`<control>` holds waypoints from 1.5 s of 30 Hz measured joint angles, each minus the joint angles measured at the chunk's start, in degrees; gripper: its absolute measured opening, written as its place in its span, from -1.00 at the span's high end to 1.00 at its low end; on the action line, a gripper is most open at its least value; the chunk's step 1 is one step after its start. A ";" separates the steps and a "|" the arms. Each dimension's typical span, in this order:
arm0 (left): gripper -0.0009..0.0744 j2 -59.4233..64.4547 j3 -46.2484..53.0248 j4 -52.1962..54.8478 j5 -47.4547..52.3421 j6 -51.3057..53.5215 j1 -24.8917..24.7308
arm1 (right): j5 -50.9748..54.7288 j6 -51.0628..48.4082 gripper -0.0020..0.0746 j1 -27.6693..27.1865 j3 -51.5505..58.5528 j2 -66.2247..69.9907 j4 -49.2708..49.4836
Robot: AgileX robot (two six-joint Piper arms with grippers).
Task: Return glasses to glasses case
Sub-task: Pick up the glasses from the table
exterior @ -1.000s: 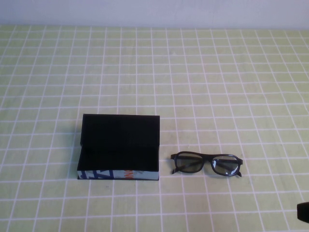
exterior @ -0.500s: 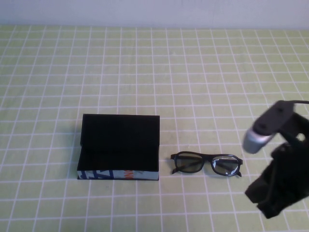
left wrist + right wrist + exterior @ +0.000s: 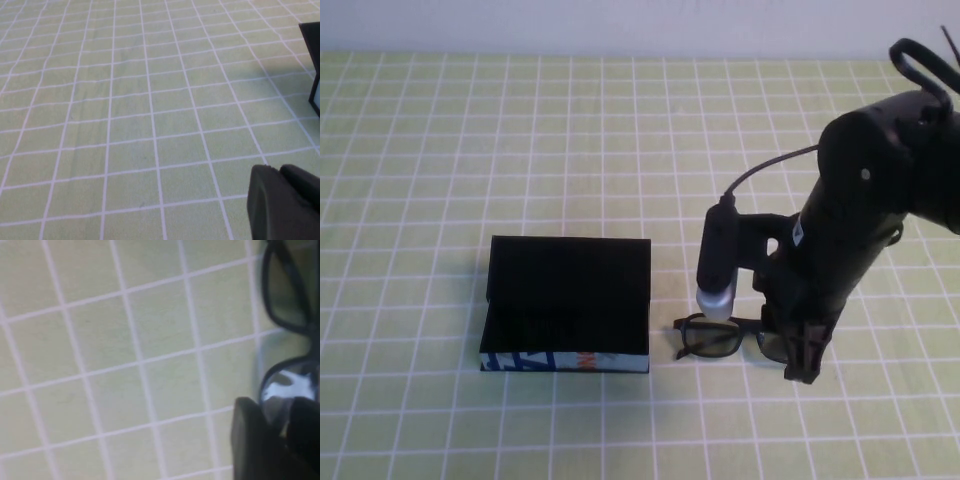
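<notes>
The black thick-framed glasses [image 3: 712, 340] lie on the green checked cloth, just right of the glasses case [image 3: 570, 290]. The case is open, its flat lid laid back, with the printed white side facing me. My right gripper [image 3: 802, 362] points down over the right lens and hides it. In the right wrist view the right gripper [image 3: 277, 412] is open by a narrow gap, right beside the glasses [image 3: 287, 295] and holding nothing. My left gripper [image 3: 280, 172] is shut and empty, low over bare cloth. A corner of the case [image 3: 314, 55] shows at that view's edge.
The checked cloth [image 3: 620, 140] covers the whole table up to the pale wall at the back. The right arm [image 3: 870, 200] and its wrist camera [image 3: 718, 260] stand over the cloth right of the case.
The right arm has swung in from the lower right corner to above the glasses, with its gripper now at the right lens. Glasses and case have not moved.
</notes>
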 joint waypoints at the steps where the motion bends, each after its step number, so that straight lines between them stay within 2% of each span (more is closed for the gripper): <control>1: 0.98 0.00 0.00 0.00 0.00 0.00 0.00 | -0.55 -1.44 0.54 0.00 -0.43 0.62 -0.57; 5: 0.98 0.00 0.00 0.00 0.00 0.00 0.00 | -3.66 -7.97 0.12 -0.11 -2.19 3.12 -1.07; 9: 0.98 0.00 0.00 0.00 0.00 0.00 0.00 | -4.72 -11.35 -0.05 -1.26 -4.45 6.32 -0.86; 21: 0.98 0.00 0.00 0.00 0.00 0.00 0.00 | -2.12 -12.32 -0.08 -3.61 -11.01 15.55 1.37; 36: 0.98 0.00 0.00 0.00 0.00 0.00 0.00 | -1.92 -12.65 -0.08 -4.21 -11.39 18.55 1.61; 45: 0.98 0.00 0.00 0.00 0.00 0.00 0.00 | -1.92 -12.65 0.04 -4.21 -11.39 18.72 1.71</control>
